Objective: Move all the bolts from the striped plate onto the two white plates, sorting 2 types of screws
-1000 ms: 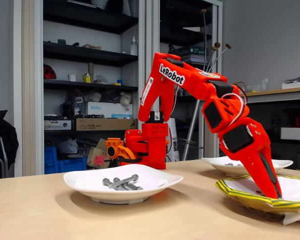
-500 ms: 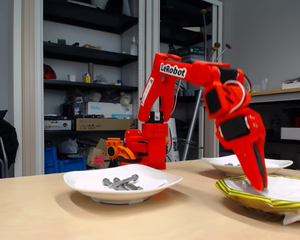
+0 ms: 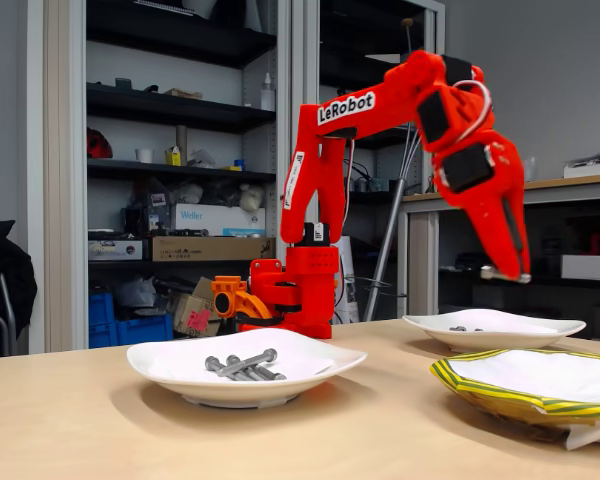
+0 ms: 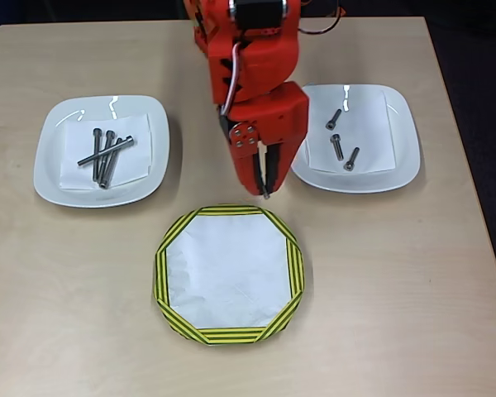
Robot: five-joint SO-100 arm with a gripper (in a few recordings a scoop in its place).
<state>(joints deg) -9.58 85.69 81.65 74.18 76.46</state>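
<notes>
Your gripper (image 4: 265,188) pinches one short bolt (image 3: 490,271), raised above the far rim of the striped plate (image 4: 229,335), whose inside looks bare. Long bolts (image 4: 104,155) lie on the left white plate (image 4: 50,178), short ones (image 4: 339,145) on the right (image 4: 401,161). Judged: last piece, drop it right.

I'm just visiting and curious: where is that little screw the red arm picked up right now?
The short bolt is pinched at the tip of the gripper, raised in the air between the striped plate and the right-hand white plate in the overhead view.
</notes>
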